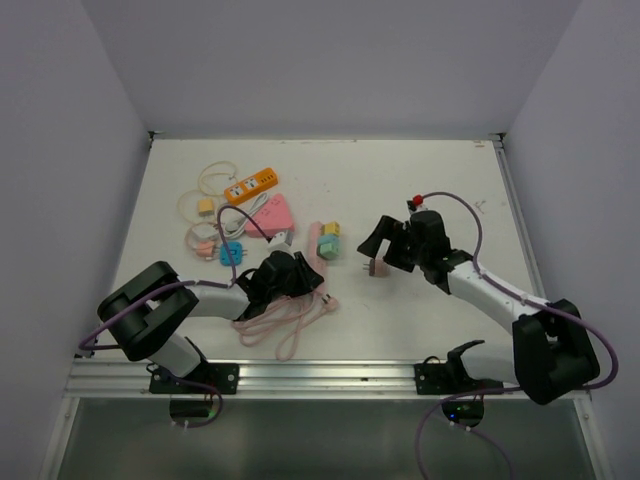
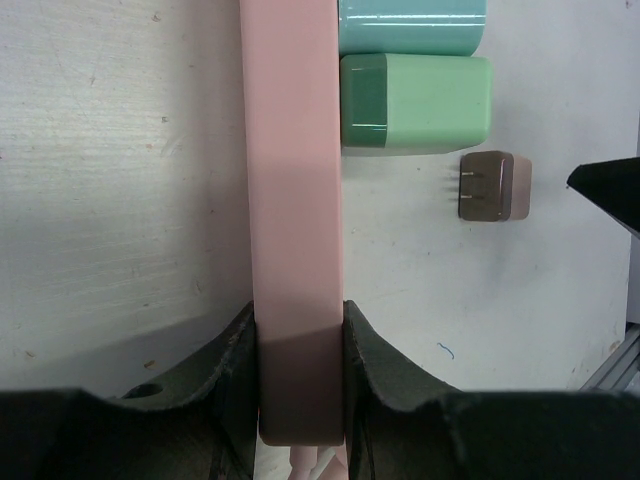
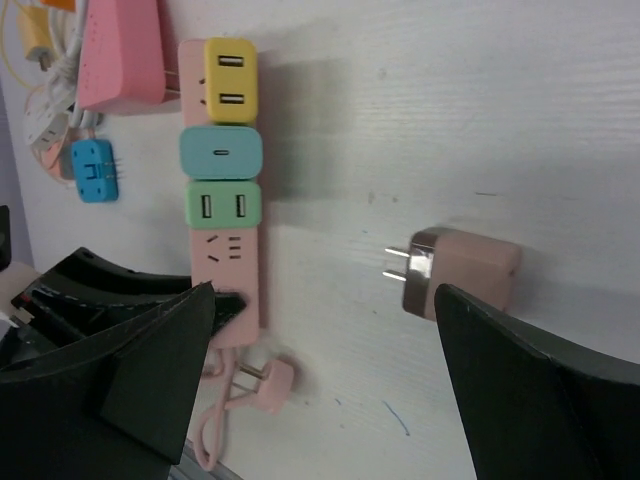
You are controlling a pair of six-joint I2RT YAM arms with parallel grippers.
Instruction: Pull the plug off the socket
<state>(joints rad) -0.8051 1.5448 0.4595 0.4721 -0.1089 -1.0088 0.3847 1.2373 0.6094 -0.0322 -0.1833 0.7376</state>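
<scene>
Left hand (image 2: 298, 345) around pink strip (image 2: 290, 150), plug (image 2: 493, 186) beside green adapter (image 2: 415, 102)

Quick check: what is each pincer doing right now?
Left pincer: closed on the long pink plastic power strip.
Right pincer: open, empty; the boxy pink plug lies loose.

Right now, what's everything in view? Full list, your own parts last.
power strip: 1, pink, mid-table, one end between the left tool's fingers
plugged adapters: 3, yellow, teal, green, in a row on that strip
loose plug: 1, pale pink, prongs bare, lying right of the strip
small adapter: 1, blue, left of the strip
wedge unit: 1, pink, far-left cluster
orange strip: 1, orange, far left
pink cord: 1, pink, by left arm
cream cords: coiled, far left
table: 1, white
left tool: black, shut on power strip
right tool: black, open, over loose plug
</scene>
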